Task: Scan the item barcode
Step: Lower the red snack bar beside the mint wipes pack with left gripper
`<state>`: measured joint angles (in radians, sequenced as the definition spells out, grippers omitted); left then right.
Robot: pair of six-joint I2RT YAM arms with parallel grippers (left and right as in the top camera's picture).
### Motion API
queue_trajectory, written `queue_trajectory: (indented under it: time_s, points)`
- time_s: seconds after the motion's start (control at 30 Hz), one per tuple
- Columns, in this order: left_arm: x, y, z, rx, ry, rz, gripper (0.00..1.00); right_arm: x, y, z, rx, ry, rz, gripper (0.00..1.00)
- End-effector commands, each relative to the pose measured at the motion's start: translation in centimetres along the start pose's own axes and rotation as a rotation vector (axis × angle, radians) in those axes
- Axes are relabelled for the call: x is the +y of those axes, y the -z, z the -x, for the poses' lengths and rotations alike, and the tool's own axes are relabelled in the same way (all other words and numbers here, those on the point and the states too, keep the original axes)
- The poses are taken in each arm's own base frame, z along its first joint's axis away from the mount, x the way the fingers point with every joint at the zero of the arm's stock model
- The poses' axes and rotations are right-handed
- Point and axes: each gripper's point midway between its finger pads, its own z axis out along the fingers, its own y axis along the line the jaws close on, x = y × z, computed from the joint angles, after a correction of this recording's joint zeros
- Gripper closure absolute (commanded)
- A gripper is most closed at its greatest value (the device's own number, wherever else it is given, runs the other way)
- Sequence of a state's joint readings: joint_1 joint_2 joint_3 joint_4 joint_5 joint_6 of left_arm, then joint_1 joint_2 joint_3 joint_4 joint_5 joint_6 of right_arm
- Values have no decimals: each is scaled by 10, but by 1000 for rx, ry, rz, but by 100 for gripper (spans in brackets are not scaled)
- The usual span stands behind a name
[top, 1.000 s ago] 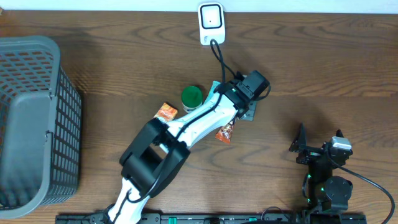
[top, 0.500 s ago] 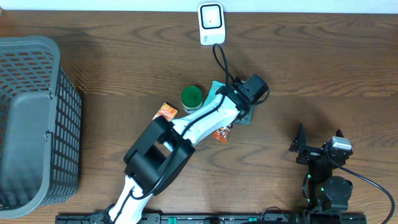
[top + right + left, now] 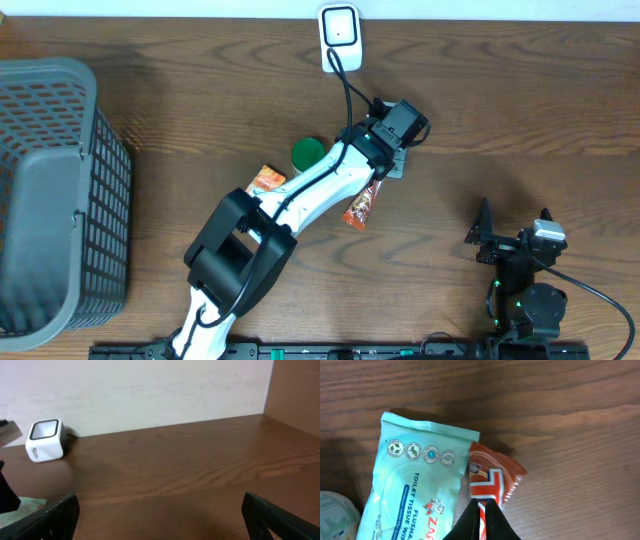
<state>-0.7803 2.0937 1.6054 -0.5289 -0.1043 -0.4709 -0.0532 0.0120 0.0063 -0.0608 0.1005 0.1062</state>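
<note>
In the left wrist view my left gripper (image 3: 482, 503) is shut, with the orange-red snack wrapper (image 3: 492, 477) beneath its black fingers. A mint-green pack of tissue wipes (image 3: 415, 485) lies to the left of the wrapper and touches it. From overhead the left arm's wrist (image 3: 398, 128) hangs over the wipes pack (image 3: 396, 167), and the snack wrapper (image 3: 362, 204) sticks out below it. The white barcode scanner (image 3: 340, 36) stands at the table's far edge, the left arm's cable running over the arm. My right gripper (image 3: 512, 236) rests open at the front right, holding nothing.
A green-lidded can (image 3: 307, 152) and a small orange packet (image 3: 266, 180) lie left of the arm. A grey mesh basket (image 3: 50, 190) fills the left side. The right wrist view shows the scanner (image 3: 46, 440) against the back wall and bare wood between the fingers (image 3: 50, 520).
The left arm's wrist has shifted a little up toward the scanner, and more of the snack wrapper shows. Less of the green lid shows. The right arm has not moved.
</note>
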Motion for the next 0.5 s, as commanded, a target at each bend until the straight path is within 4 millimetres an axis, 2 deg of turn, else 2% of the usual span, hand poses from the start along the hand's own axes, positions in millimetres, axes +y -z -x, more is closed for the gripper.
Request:
queue_trajectory:
  time_s: [0.0, 0.13, 0.27, 0.47]
  points:
    - [6, -18, -8, 28, 10, 27, 93, -2, 0, 0, -2, -13, -6, 1]
    - [-7, -31, -27, 111, 10, -49, 92, -2, 0, 0, -2, -13, -6, 1]
    - [-10, -45, -44, 174, 23, -67, 93, -2, 0, 0, -2, -13, -6, 1]
    - [-8, -47, -48, 187, 18, -58, 92, -2, 0, 0, -2, -13, -6, 1]
